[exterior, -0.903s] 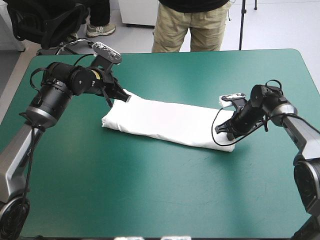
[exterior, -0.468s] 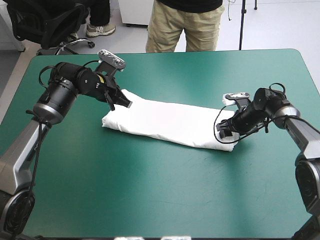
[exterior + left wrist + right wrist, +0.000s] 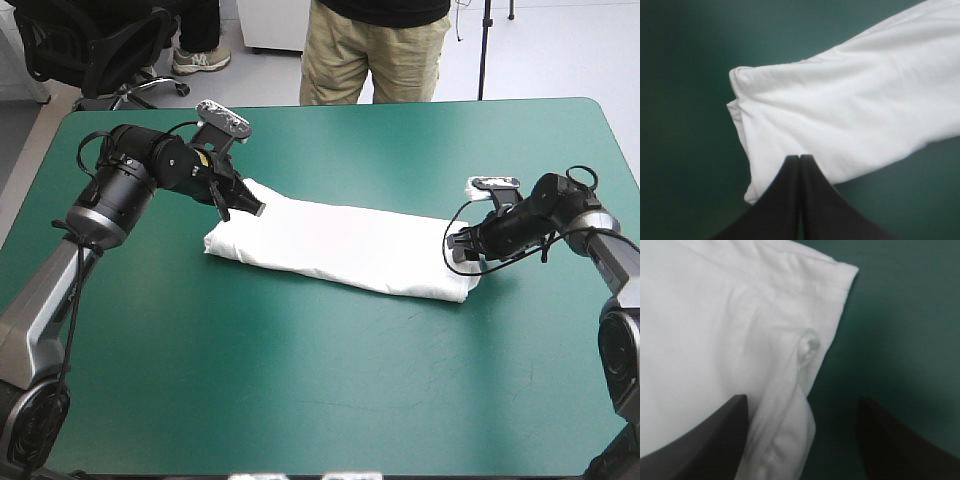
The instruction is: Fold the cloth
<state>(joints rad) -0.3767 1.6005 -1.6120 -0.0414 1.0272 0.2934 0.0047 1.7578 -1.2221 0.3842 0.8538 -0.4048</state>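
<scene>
Table front: the near part of the table (image 3: 300,400) is bare teal-green cover, and both arms reach over its side edges.
T-shirt: a white T-shirt (image 3: 340,245) lies flat on the middle of the table, folded into one long narrow band.
Near end: the band's right-hand end is the end closer to the table's front edge. Its hemmed corner and a small pucker of cloth show in the right wrist view.
Right gripper: the right gripper (image 3: 460,250) sits low at that near end with its black fingers partly open and the puckered edge of the cloth between them. The band's end edge lies just ahead of the gap and runs down between the two fingers.
Long axis: the band runs slantwise from near-right to far-left, so the length to be halved lies between the two grippers (each arm is nearest its own end).
Far end: the left-hand end lies farther back, its layers stacked at the corner.
Left gripper: the left gripper (image 3: 252,207) is at the far corner of that end, its fingers pressed together into one point over the cloth's edge. No cloth is caught there.
Coming move: judged from this, either end would have to travel along that slanted axis toward the other, and the right gripper looks set to pinch first.
</scene>
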